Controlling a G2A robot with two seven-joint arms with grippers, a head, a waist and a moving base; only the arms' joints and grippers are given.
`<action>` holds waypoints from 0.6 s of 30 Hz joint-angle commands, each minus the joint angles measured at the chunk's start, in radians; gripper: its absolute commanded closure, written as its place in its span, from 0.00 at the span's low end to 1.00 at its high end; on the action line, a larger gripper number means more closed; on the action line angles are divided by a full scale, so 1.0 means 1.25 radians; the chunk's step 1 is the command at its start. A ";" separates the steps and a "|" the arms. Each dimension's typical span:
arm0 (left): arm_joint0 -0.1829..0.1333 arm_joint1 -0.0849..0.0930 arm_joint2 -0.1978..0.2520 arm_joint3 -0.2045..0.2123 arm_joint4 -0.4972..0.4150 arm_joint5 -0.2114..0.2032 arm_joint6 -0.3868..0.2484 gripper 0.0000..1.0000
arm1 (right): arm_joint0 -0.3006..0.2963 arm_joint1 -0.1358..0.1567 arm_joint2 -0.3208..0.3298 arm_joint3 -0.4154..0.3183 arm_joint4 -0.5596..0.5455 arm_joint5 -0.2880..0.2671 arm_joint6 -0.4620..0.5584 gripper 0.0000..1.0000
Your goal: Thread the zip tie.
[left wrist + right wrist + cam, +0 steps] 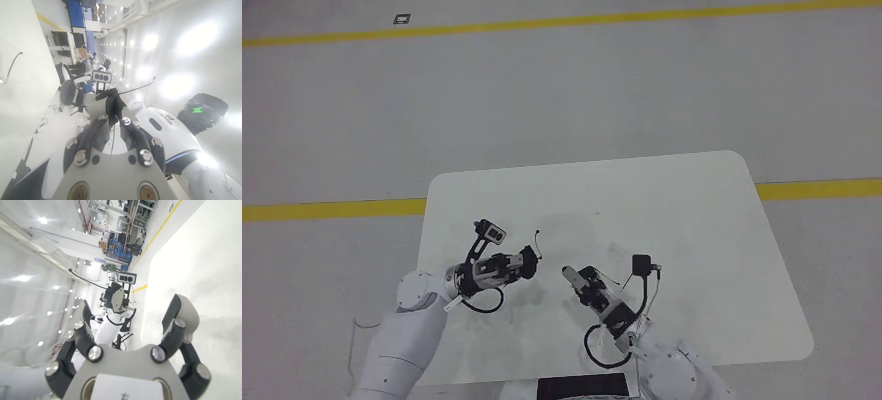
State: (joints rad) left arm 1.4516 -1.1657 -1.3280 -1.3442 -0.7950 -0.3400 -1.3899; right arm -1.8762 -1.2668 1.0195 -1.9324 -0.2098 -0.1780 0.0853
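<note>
Zip tie: one item, black, held above the white worktop on the robot's side of it. Claws: two. The left claw is closed on the tie. The right claw sits near it, apart from it, with its two fingers spread wide and nothing between them. The top view gives the layout: one worktop, both claws over its near half, and the tie's free length leaving the left claw as a thin curved strand. The left wrist view adds detail at the grip. The strand passes between the pressed fingertips; one length runs back between the fingers toward the wrist, and the other arches out to a small thickened end. The right wrist view adds the open claw's ribbed pads. Farther off it shows the left claw with the tie projecting from it.
</note>
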 commanded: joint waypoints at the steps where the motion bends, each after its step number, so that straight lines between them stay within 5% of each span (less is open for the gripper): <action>1: -0.009 0.007 0.011 0.008 -0.003 0.000 0.000 1.00 | 0.011 -0.001 0.002 0.013 0.064 -0.007 0.014 0.00; 11: -0.012 0.010 0.015 0.008 0.006 0.013 0.021 1.00 | 0.021 -0.002 0.005 0.033 0.087 0.003 0.023 0.00; 18: -0.010 0.013 0.042 0.023 -0.097 0.064 0.000 1.00 | 0.041 -0.007 0.012 0.095 0.351 -0.070 0.095 0.00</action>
State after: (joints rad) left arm 1.4395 -1.1516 -1.2830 -1.3151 -0.9020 -0.2647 -1.3916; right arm -1.8307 -1.2753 1.0310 -1.8264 0.1646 -0.2544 0.1823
